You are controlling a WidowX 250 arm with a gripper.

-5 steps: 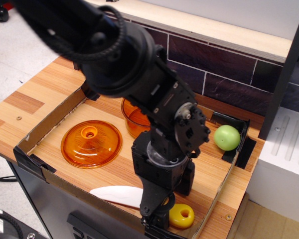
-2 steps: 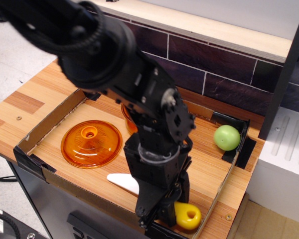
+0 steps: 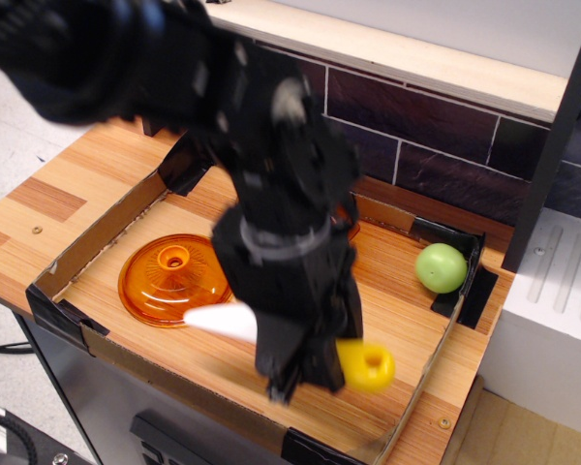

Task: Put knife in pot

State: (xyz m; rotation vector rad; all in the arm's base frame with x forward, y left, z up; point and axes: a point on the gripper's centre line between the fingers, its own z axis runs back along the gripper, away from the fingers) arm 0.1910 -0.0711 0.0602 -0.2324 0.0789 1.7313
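Note:
My gripper (image 3: 305, 360) is shut on the knife and holds it level above the tray floor near the front right. The knife's white blade (image 3: 223, 320) sticks out to the left, over the edge of the orange lid. Its yellow handle (image 3: 366, 366), with a hole at the end, sticks out to the right. The arm is motion-blurred. The orange pot is hidden behind the arm, at the back middle of the tray.
A flat domed orange lid (image 3: 169, 276) with a knob lies at the tray's left. A green ball (image 3: 441, 267) sits in the back right corner. A low cardboard tray wall (image 3: 87, 242) rings the wooden floor. A dark brick wall stands behind.
The gripper has lifted the knife off the tray floor and carried it up and back. The arm has swung left, now covering the pot.

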